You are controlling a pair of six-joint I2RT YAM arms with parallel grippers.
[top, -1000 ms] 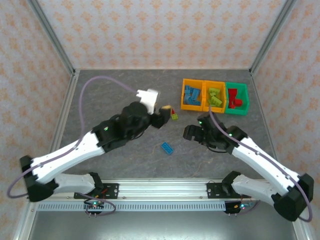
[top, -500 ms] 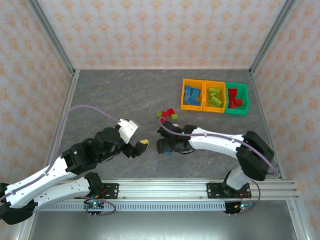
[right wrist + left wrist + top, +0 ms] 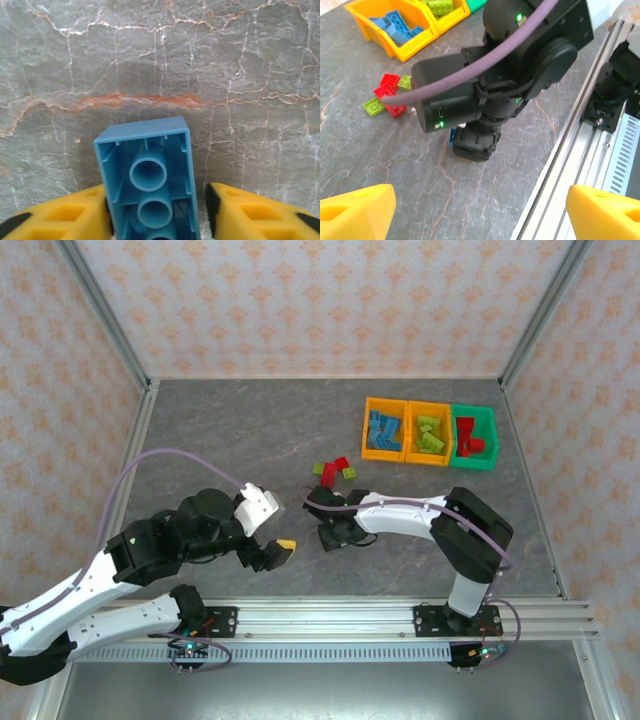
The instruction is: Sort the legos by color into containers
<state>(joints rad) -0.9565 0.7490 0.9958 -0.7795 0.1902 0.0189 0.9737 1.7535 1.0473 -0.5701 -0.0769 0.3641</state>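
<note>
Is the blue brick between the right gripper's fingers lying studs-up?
No. In the right wrist view the blue brick shows its hollow underside with round tubes, sitting between the right gripper's yellow fingers.

- Three containers (image 3: 430,434) sit joined in a row: two orange, one green.
- Two arms work the table, so two grippers: the left gripper (image 3: 277,552) and the right gripper (image 3: 331,537).
- Loose legos (image 3: 387,94) in the little cluster on the table (image 3: 230,430): two red and two lime green show in the left wrist view, four in all.
- One blue brick (image 3: 146,185) lies upside down between the right gripper's yellow fingers (image 3: 252,216).
- Binned bricks: several blue in the first orange bin, a few green in the second, a few red in the green one; exact counts are too small to tell.
</note>
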